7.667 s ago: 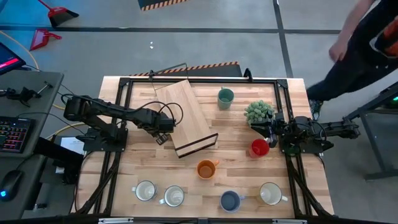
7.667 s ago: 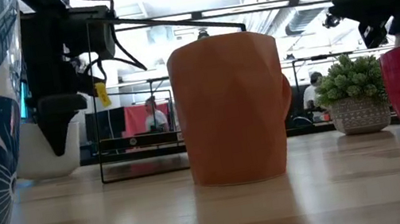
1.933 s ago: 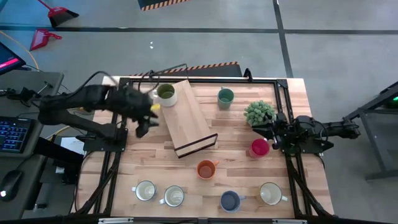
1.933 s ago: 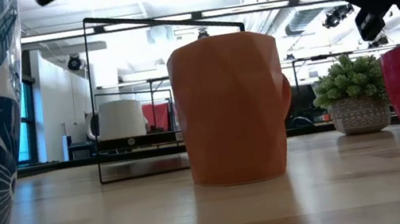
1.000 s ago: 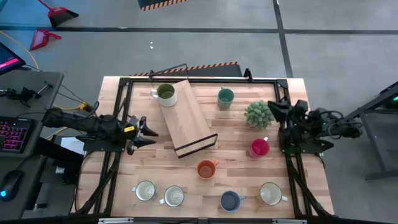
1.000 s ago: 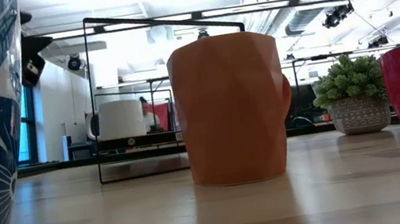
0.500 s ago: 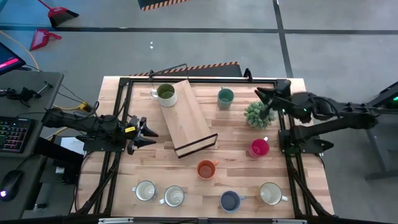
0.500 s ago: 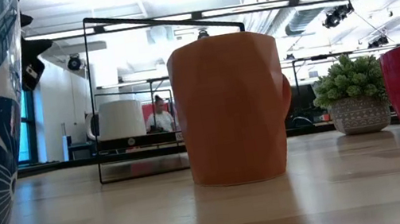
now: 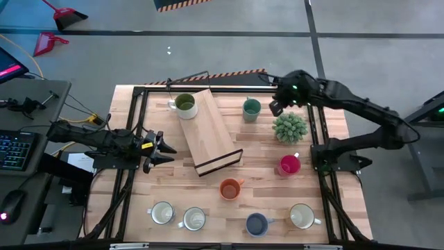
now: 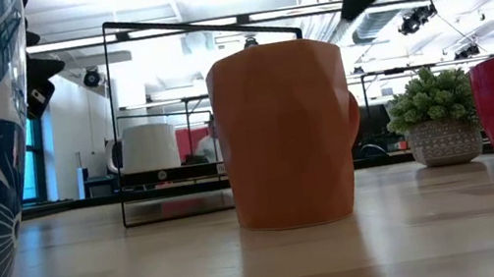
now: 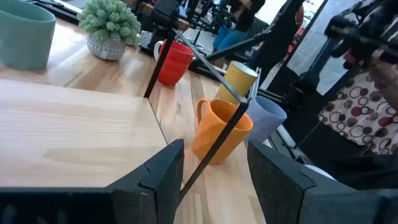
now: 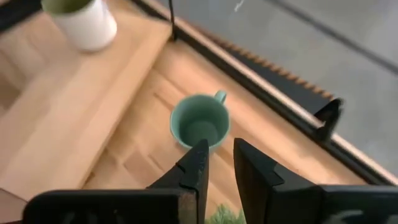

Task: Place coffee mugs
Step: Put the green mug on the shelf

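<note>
My right gripper [image 9: 275, 107] hangs in the air just right of the teal mug [image 9: 251, 108], tipped down toward it. Its fingers are a little apart, with nothing between them [image 12: 220, 149]. The teal mug [image 12: 199, 124] stands on its base on the table, near the far edge. My left gripper [image 9: 164, 146] waits open at the table's left side, beside the wooden shelf [image 9: 208, 132]. A white mug with an olive inside [image 9: 184, 105] stands on the shelf's far end. The red mug [image 9: 289, 164] and the orange mug [image 9: 230, 188] stand mid-table.
A spiky potted plant [image 9: 289, 127] stands right of the teal mug, under my right arm. Along the near edge stand two white mugs [image 9: 161, 212] [image 9: 193, 219], a blue mug [image 9: 257, 223] and another white mug [image 9: 302, 216]. A black frame [image 9: 312, 94] rims the table.
My right gripper has risen from beside its base at the table's right side. It has swung toward the far edge and to the left, passing over the plant, and has tipped downward. It now hangs by the teal mug. The white mug with an olive inside has been set on the shelf's far end; no other mug has moved.
</note>
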`<act>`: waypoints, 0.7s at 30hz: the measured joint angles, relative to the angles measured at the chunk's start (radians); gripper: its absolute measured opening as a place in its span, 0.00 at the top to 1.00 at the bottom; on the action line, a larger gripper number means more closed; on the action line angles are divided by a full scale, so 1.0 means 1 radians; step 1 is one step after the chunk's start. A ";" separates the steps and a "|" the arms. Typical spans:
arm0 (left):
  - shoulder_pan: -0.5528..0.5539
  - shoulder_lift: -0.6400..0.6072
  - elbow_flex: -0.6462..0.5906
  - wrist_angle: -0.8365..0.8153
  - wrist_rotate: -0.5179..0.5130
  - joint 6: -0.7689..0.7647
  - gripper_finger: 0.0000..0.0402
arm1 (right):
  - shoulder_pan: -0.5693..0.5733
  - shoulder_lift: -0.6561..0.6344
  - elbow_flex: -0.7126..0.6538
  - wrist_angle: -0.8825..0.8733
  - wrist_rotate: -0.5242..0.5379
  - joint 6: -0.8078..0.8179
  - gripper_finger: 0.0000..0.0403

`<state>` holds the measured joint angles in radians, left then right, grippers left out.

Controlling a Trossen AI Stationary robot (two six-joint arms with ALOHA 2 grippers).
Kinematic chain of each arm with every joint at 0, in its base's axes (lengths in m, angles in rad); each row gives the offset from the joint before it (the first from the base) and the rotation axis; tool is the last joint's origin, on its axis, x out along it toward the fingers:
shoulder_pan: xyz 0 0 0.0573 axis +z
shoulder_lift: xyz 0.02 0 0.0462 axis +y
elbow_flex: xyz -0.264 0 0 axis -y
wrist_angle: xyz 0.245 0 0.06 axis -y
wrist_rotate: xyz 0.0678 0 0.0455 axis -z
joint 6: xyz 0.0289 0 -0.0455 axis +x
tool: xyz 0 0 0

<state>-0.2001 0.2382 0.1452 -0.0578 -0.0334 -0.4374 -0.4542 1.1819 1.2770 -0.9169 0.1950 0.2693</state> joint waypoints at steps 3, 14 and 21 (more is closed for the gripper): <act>0.000 0.000 0.000 0.000 0.000 -0.006 0.59 | -0.050 0.069 0.000 0.021 -0.062 -0.032 0.86; 0.000 0.000 0.000 -0.001 0.000 -0.011 0.59 | -0.101 0.305 0.000 0.203 -0.123 -0.170 0.76; 0.000 0.000 0.000 -0.002 -0.001 -0.067 0.59 | -0.134 0.396 0.000 0.219 -0.155 -0.173 0.73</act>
<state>-0.1997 0.2382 0.1452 -0.0593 -0.0339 -0.5049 -0.5882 1.5778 1.2770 -0.6983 0.0397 0.0964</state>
